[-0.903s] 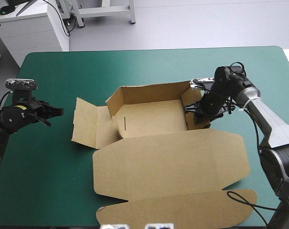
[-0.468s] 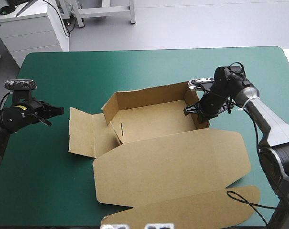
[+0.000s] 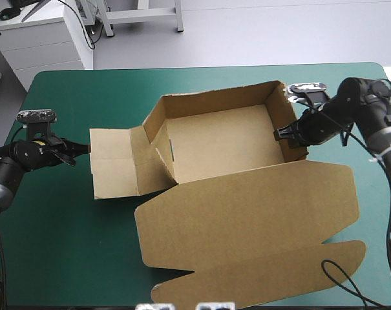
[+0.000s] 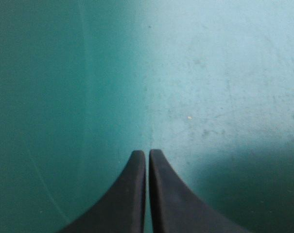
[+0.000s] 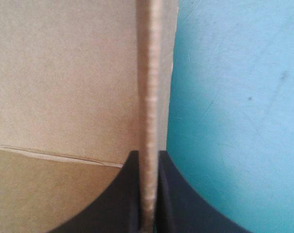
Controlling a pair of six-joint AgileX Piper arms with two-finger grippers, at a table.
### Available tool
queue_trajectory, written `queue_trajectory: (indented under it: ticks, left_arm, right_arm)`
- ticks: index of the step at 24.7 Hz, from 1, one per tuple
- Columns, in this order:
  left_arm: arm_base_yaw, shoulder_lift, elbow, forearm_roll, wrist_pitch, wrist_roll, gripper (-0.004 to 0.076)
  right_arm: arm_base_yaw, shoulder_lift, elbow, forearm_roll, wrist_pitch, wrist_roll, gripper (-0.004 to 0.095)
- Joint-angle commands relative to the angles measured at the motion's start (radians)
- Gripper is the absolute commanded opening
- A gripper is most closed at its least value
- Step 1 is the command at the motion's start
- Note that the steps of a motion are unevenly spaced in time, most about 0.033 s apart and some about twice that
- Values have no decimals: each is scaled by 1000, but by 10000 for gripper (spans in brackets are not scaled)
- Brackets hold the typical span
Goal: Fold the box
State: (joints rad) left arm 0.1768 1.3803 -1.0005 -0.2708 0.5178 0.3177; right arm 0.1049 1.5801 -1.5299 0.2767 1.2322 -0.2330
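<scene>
The brown box (image 3: pixel 221 148) stands as an open tray with its far, left and right walls raised. Its big lid (image 3: pixel 247 213) lies flat toward the near edge, and a side flap (image 3: pixel 114 161) lies flat on the left. My right gripper (image 3: pixel 292 132) is shut on the box's right wall; in the right wrist view the wall's edge (image 5: pixel 149 121) runs up between the black fingers (image 5: pixel 173 194). My left gripper (image 3: pixel 82 150) is shut and holds nothing, its tips just left of the side flap. In the left wrist view the left gripper (image 4: pixel 147 155) has only teal-green cover ahead.
The teal-green table (image 3: pixel 85 97) shows bare cover behind the box and along the left side. The lid's tuck flap (image 3: pixel 266 278) reaches close to the near edge. A white cabinet (image 3: pixel 40 39) stands beyond the far left corner.
My right gripper has shut on the box's right wall and drawn the whole box to the right. The side flap now lies near my left gripper, which has shifted slightly.
</scene>
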Motion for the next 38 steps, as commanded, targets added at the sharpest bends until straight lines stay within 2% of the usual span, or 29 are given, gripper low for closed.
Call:
queue_trajectory:
  ticks: [1, 9, 17, 22, 27, 34, 38]
  left_arm:
    - [33, -6, -37, -25, -78, -9, 8]
    - [62, 72, -39, -78, -82, 33, 8]
    - [35, 103, -39, -314, -27, 176, 8]
    - [-18, 101, -39, -480, 65, 250, 8]
    - [-109, 90, -49, -604, 166, 280, 8]
    - [-121, 8, -109, -898, 401, 332, 5]
    - [-171, -2, -130, -930, 432, 332, -8]
  right_arm:
    - [-44, -109, -30, 50, 18, -22, -19]
    - [-56, -208, -32, 70, 16, -50, -19]
    - [-56, -210, -32, 161, 4, -104, -19]
    - [-56, -185, -37, 198, -54, -128, -18]
    - [-54, -89, -84, 231, -61, -145, -18]
    - [-54, 11, -116, 202, -83, -150, -17]
    - [-54, 22, -118, 204, -86, -150, -17]
